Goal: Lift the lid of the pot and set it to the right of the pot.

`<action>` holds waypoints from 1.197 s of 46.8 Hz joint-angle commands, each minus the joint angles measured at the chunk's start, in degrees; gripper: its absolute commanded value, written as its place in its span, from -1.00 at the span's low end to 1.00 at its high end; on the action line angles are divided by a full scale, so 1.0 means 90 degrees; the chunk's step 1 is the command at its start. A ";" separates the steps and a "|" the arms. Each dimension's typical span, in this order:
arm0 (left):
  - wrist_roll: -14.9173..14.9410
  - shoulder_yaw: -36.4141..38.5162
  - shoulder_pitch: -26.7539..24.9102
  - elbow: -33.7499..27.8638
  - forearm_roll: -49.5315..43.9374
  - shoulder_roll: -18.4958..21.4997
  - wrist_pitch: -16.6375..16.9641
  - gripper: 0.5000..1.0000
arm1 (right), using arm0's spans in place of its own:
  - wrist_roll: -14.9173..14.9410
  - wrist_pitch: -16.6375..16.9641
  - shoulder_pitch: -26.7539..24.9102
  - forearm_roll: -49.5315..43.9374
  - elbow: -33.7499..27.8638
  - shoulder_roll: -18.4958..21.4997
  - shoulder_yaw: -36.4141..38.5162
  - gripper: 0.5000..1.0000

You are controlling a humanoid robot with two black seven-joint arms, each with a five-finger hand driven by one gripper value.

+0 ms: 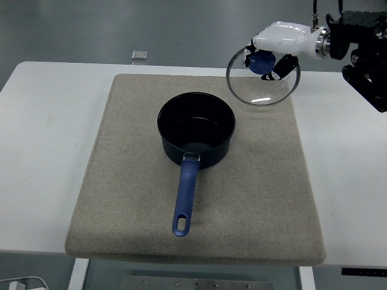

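A dark blue pot [196, 130] with a long blue handle [185, 199] stands uncovered on the grey mat [121, 181], handle pointing toward the near edge. My right hand [272, 51], white with black fingertips, is shut on the blue knob of the glass pot lid [262, 84]. The lid hangs tilted in the air, up and to the right of the pot, over the mat's far right corner. It is apart from the pot. The left arm does not show.
The mat covers most of the white table [42, 151]. A small grey square object [139, 55] lies at the table's far edge, left of centre. My black right arm [363, 54] fills the upper right corner.
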 commanded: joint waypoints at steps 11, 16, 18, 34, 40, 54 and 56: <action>0.0000 -0.0006 0.0001 0.0000 0.0000 0.0000 0.0000 1.00 | 0.0000 -0.0011 -0.0236 0.0006 -0.0101 0.0070 -0.0003 -1.00; 0.0000 0.0004 0.0001 0.0000 0.0000 0.0000 0.0000 1.00 | 0.0000 -0.0011 -0.0275 0.0026 -0.0101 0.0079 -0.0003 -1.00; 0.0000 0.0004 0.0001 0.0000 0.0000 0.0000 0.0000 1.00 | 0.0000 -0.0001 -0.0304 0.0045 -0.0101 0.0079 -0.0003 -1.00; 0.0000 0.0004 0.0001 0.0000 0.0000 0.0000 0.0000 1.00 | 0.0000 0.0038 -0.0597 0.0153 -0.0110 0.0070 -0.0022 -1.00; 0.0000 0.0004 0.0001 0.0000 0.0000 0.0000 0.0000 1.00 | 0.0000 0.0058 -0.0636 0.0143 -0.0101 0.0031 -0.0159 -1.00; 0.0000 0.0004 0.0001 0.0000 0.0000 0.0000 0.0000 1.00 | 0.0000 0.0204 -0.0792 0.0435 -0.0071 -0.0233 -0.0462 -1.00; 0.0000 0.0004 0.0001 0.0000 0.0000 0.0000 0.0000 1.00 | 0.0000 0.0272 -0.0822 0.0533 -0.0071 -0.0252 -0.0462 -1.00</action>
